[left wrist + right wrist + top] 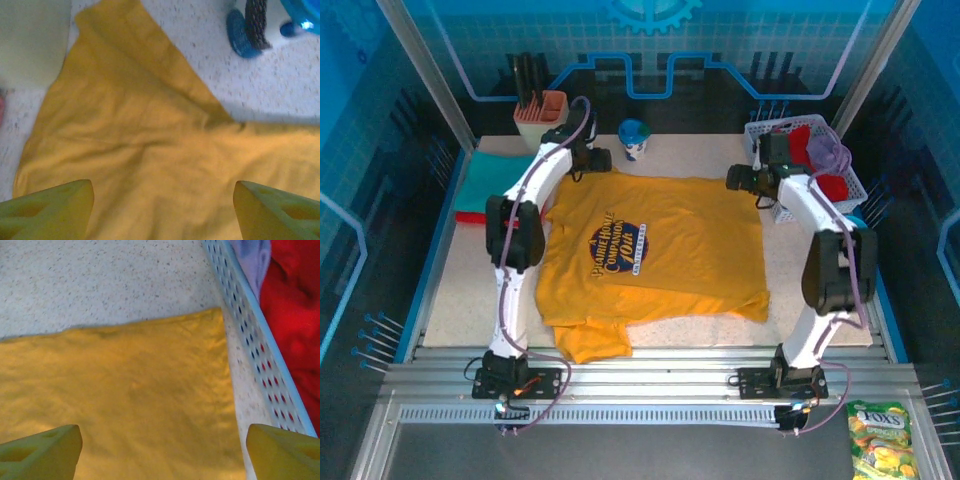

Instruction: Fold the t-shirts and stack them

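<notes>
A mustard-yellow t-shirt (pixel 655 250) with a dark blue chest print lies spread flat on the speckled table, one sleeve folded near the front edge. My left gripper (pixel 592 160) hovers open over its far left sleeve (pixel 130 65), fingers wide apart above the cloth (pixel 162 192). My right gripper (pixel 738 180) is open over the shirt's far right corner (pixel 200 335), next to the basket (pixel 162 437). A folded teal t-shirt (pixel 485 185) lies at the far left. Red (pixel 825 170) and lavender (pixel 830 150) t-shirts sit in the white mesh basket (pixel 760 130).
An orange holder with dark tools (pixel 540 115) and a blue-and-white cup (pixel 633 140) stand at the back of the table. The basket wall (pixel 250 330) runs close beside my right gripper. A snack bag (pixel 880 440) lies off the table at front right.
</notes>
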